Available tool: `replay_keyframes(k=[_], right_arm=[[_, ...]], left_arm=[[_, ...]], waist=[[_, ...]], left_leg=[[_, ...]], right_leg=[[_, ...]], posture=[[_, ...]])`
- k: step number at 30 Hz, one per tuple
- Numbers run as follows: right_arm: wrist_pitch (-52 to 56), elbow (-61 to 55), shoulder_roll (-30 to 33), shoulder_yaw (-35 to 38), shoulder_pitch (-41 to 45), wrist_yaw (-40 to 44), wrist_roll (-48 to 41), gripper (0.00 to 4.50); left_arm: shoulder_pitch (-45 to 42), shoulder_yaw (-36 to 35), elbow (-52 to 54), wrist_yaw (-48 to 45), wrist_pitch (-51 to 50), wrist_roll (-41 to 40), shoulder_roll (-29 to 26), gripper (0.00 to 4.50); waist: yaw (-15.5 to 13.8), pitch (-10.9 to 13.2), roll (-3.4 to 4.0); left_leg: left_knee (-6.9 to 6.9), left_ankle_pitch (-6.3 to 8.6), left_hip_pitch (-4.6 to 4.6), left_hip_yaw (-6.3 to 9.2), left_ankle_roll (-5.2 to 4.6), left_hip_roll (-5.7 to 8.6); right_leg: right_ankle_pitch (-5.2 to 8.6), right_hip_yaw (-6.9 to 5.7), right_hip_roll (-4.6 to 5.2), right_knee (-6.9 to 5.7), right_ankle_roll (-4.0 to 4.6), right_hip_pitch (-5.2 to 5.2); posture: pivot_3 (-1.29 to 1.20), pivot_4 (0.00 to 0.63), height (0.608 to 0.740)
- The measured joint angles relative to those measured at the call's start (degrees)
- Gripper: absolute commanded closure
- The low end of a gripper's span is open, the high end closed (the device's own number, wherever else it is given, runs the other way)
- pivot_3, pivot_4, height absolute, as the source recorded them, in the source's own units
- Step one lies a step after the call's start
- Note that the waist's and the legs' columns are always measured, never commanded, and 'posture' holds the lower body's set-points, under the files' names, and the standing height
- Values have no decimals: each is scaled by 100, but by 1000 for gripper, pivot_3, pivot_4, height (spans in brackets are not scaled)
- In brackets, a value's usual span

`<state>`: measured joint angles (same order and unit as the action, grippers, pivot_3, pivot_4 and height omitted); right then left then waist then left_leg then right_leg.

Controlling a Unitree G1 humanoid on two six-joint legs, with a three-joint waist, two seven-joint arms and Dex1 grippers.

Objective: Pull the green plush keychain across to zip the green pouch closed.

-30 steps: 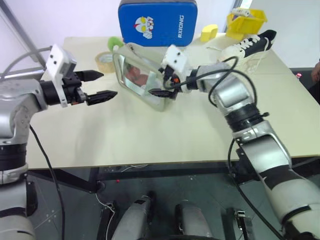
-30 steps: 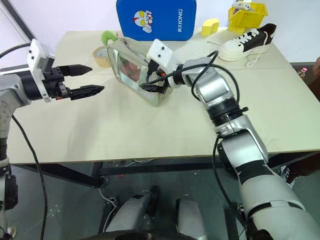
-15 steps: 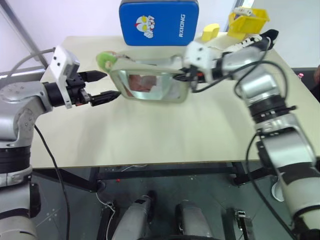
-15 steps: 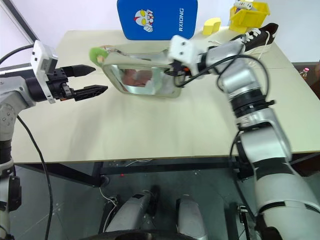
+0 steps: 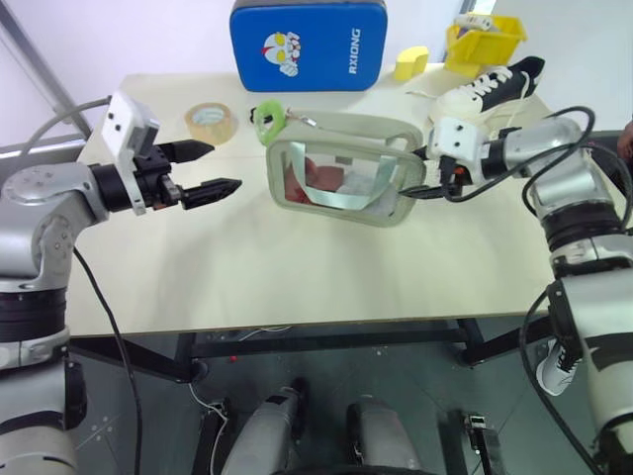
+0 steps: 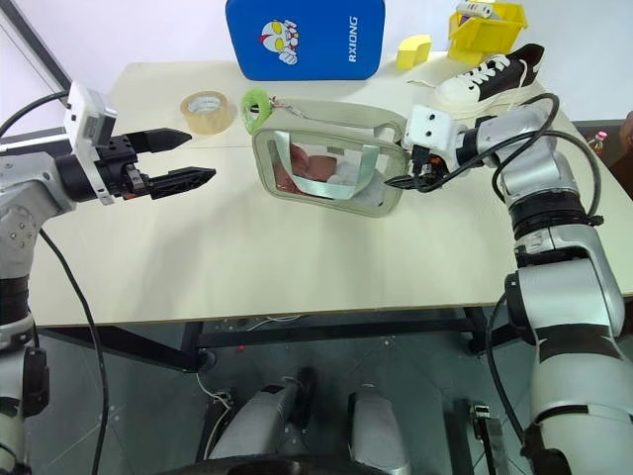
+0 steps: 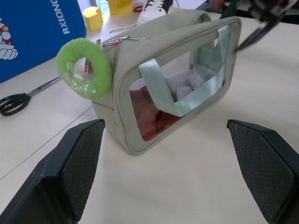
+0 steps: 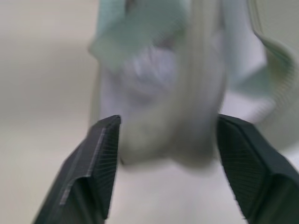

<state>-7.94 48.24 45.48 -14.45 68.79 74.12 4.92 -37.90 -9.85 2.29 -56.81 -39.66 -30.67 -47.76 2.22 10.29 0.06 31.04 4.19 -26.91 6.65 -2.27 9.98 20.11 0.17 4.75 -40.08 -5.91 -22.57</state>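
Both jaws spread, pouch between the two arms

Left gripper (image 5: 206, 168) is held wide apart, and right gripper (image 6: 407, 168) is parted at the green pouch (image 5: 341, 173) end. Green plush keychain (image 5: 267, 122) is seen on the pouch's left top corner, nearer the left arm; zipper runs left-right.
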Motion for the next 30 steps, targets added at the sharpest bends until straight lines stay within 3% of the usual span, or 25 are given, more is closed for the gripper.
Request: replay_keyframes(k=[4, 9, 14, 21, 28, 30], right_arm=[[444, -740, 57, 222, 387, 59, -80, 1527], [1419, -1681, -755, 308, 449, -242, -301, 1527], [1602, -1280, -1596, -83, 411, -1011, 75, 1527], [1642, -830, -1742, -166, 443, -1105, 279, 1527], [1650, -826, -1926, -183, 444, -836, 242, 4474], [1590, -826, -1925, -183, 444, -792, 221, 4474]], left_arm=[[14, -25, 5, 11, -7, -6, -68, 0], [-8, 3, -4, 28, -6, -3, -52, 0], [-222, 134, -27, 51, -9, 0, 18, 0], [-135, 133, 13, 78, -35, 0, 18, 0], [-86, 132, 44, 199, -95, 2, 18, 0], [-79, 128, 44, 220, -94, 2, 18, 0]], waist=[[64, 0, 0], [107, 0, -1], [14, -1, -1], [-43, -1, -2], [34, -1, -2], [36, -1, -2]], left_leg=[[-5, 1, 8, -1, 0, -5], [-7, 1, 3, 0, -1, -9], [-2, -1, 7, 0, 2, -9], [0, -9, 9, -2, 15, -8], [-3, -8, 13, -1, 13, -9], [-3, -8, 13, -1, 13, -9]], right_leg=[[1, 1, 1, 0, 2, 4], [3, 0, -4, 0, 6, -2], [2, 0, -9, -3, 6, 3], [0, 1, -10, -7, 6, 4], [0, 1, -13, -8, 6, 6], [0, 1, -13, -8, 6, 6]], posture=[[0, 150, 740], [0, 150, 740], [0, 150, 740], [0, 150, 740], [0, 150, 740], [0, 150, 740]])
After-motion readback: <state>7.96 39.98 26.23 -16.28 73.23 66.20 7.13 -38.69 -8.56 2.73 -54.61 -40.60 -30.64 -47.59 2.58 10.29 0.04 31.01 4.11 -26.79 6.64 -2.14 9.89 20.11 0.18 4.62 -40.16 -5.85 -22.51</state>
